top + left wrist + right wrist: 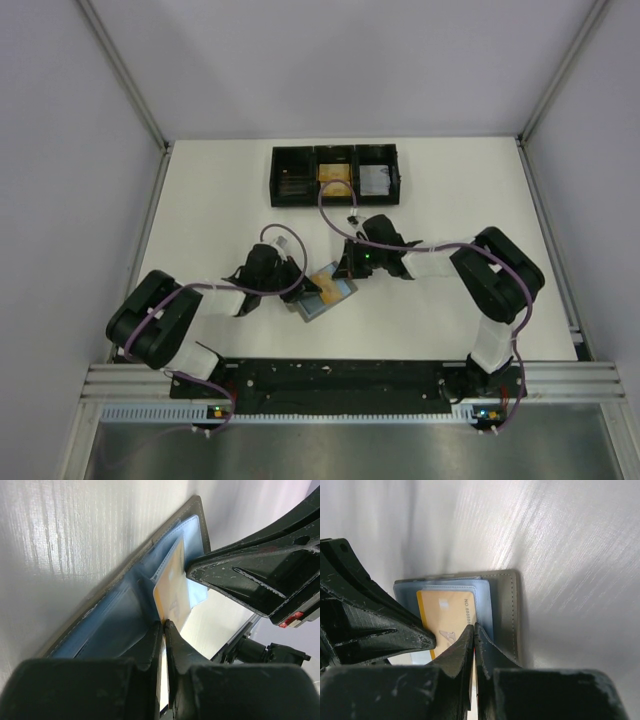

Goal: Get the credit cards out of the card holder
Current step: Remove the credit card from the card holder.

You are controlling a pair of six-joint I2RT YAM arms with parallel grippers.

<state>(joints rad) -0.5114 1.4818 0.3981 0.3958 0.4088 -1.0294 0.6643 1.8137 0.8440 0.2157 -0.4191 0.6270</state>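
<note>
- While pale walls (350, 70) box in the white tabletop (210, 210), a black tray (335, 149) sits at its far edge.
- Right gripper (472, 628), jaws closed, bears its tip on the open card holder (506, 610), at its far right corner.
- Left gripper (163, 625) pinches a yellow credit card (172, 587), partly out of its pocket.
- Step: extraction. Next, probably a straight pull along the pocket while the holder is pinned.

Far end of the white table (220, 180) there's a black tray (356, 172) with three compartments. The middle one has something orange-yellow (334, 173) in it, the right one something grey (375, 179), and the left one looks dark, can't tell what's in there. Plain pale walls (70, 150) all round, with metal posts (125, 70) in the corners.
</note>
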